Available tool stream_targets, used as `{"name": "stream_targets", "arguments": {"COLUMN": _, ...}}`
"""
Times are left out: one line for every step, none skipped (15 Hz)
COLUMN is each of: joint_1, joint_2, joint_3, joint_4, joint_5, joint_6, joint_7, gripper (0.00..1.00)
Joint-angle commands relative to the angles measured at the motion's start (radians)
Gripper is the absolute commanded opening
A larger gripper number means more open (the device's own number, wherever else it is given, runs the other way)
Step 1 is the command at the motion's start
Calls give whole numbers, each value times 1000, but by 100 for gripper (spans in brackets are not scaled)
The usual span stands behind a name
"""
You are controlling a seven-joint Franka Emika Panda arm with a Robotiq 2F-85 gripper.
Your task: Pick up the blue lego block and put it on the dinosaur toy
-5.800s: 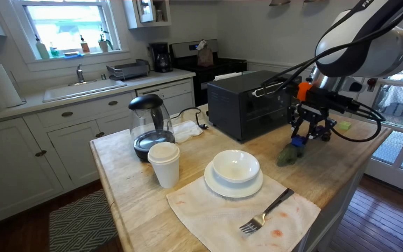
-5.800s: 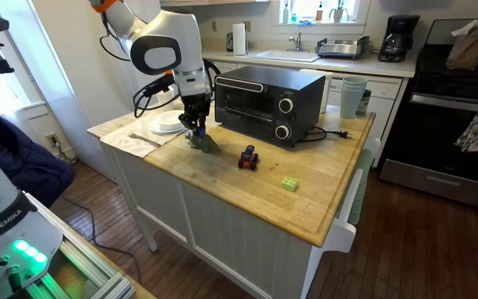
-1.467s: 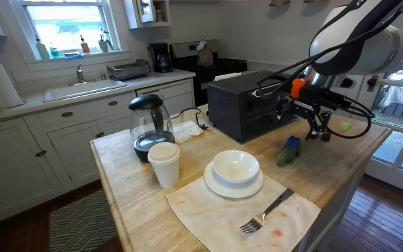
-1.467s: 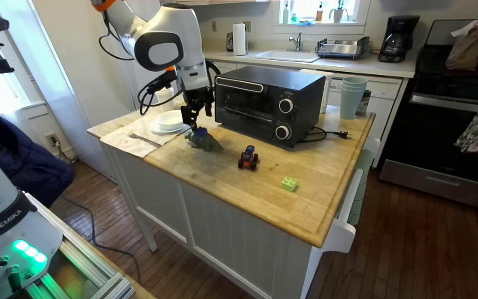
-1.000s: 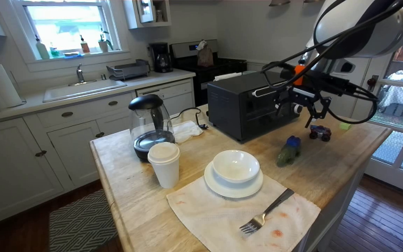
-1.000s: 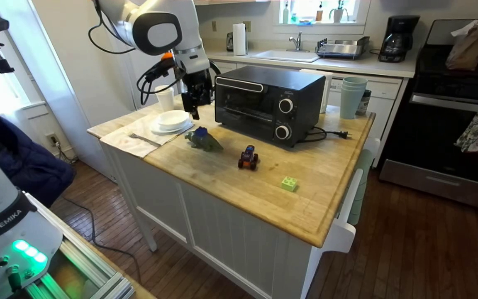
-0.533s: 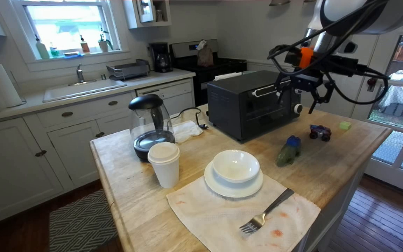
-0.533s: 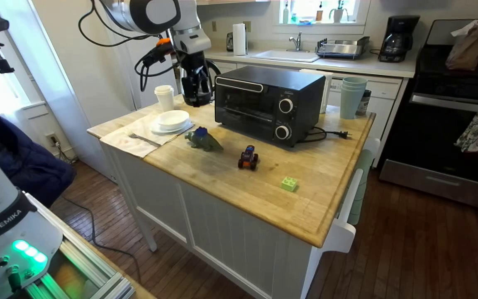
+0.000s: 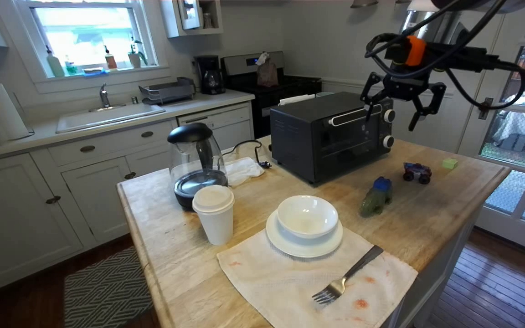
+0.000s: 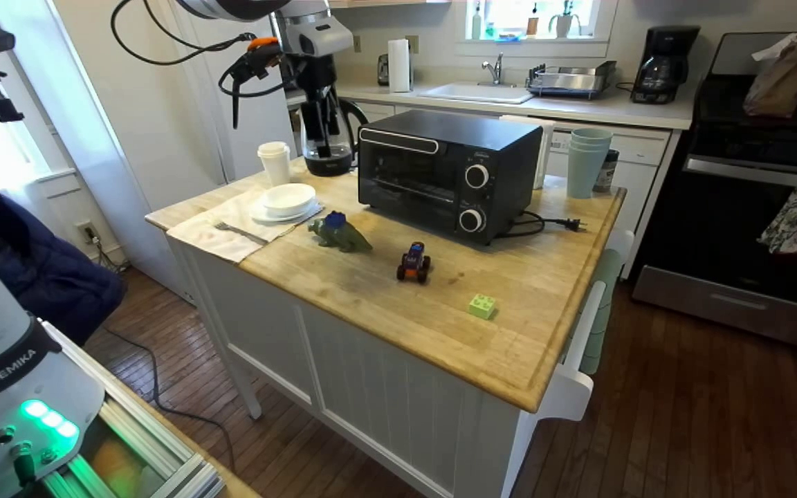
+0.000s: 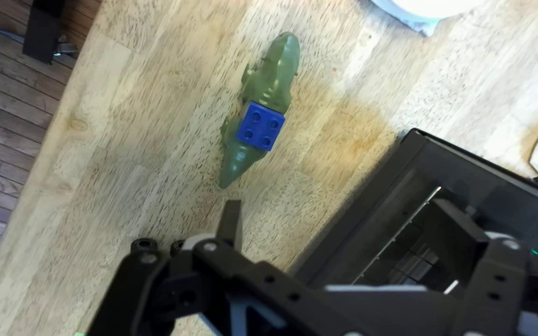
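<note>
- The green dinosaur toy (image 9: 373, 203) is standing on the wooden countertop (image 9: 253, 210).
- The blue four-stud Lego block (image 9: 382, 184) is resting on the toy's back; I am judging placement complete.
- My Robotiq gripper (image 9: 390, 121) is hanging clear above, jaws standing apart, holding nothing; apparently no step is remaining.
- In an exterior view, my base (image 10: 14, 368) is showing "ANKA EMIKA", cropped at left.

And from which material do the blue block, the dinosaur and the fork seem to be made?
Blue block: probably hard molded plastic, smooth, with crisp round studs.
Dinosaur: plastic or rubber, I cannot tell which; highlights suggest a glossy surface.
Fork: likely metal, its tines shiny; the dark handle's material is unclear.
</note>
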Motion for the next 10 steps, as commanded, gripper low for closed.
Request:
{"name": "stream_targets", "arguments": {"joint_1": -19, "joint_2": -52, "joint_3": 12, "joint_4": 10, "joint_5": -42, "joint_6": -77, "joint_7": -51, "gripper": 100}}
{"name": "stream_targets", "arguments": {"joint_1": -20, "joint_2": -61, "joint_3": 13, "joint_4": 10, "joint_5": -42, "joint_6": -90, "joint_7": -67, "gripper": 100}}
{"name": "stream_targets", "arguments": {"joint_1": -22, "joint_2": -72, "joint_3": 14, "joint_4": 12, "joint_5": -45, "joint_6": -111, "joint_7": -85, "gripper": 100}}
{"name": "stream_targets", "arguments": {"joint_1": -22, "joint_2": -83, "joint_3": 16, "joint_4": 16, "joint_5": -45, "joint_6": -153, "joint_7": -104, "gripper": 100}}
{"name": "stream_targets", "arguments": {"joint_1": -23, "joint_2": -90, "joint_3": 17, "joint_4": 2, "joint_5": -47, "joint_6": -150, "joint_7": -125, "gripper": 100}}
{"name": "stream_targets", "arguments": {"joint_1": -23, "joint_2": -61, "joint_3": 18, "joint_4": 10, "joint_5": -18, "joint_6": -116, "joint_7": -97, "gripper": 100}}
{"name": "stream_targets", "arguments": {"joint_1": -24, "joint_2": -68, "joint_3": 19, "joint_4": 10, "joint_5": -20, "joint_6": -128, "joint_7": -110, "gripper": 100}}
{"name": "stream_targets", "arguments": {"joint_1": -24, "joint_2": -72, "joint_3": 20, "joint_4": 10, "joint_5": -20, "joint_6": -134, "joint_7": -117, "gripper": 100}}
{"name": "stream_targets", "arguments": {"joint_1": -24, "joint_2": -74, "joint_3": 21, "joint_4": 10, "joint_5": -21, "joint_6": -136, "joint_7": -120, "gripper": 100}}
{"name": "stream_targets", "arguments": {"joint_1": -24, "joint_2": -73, "joint_3": 21, "joint_4": 9, "joint_5": -21, "joint_6": -136, "joint_7": -121, "gripper": 100}}
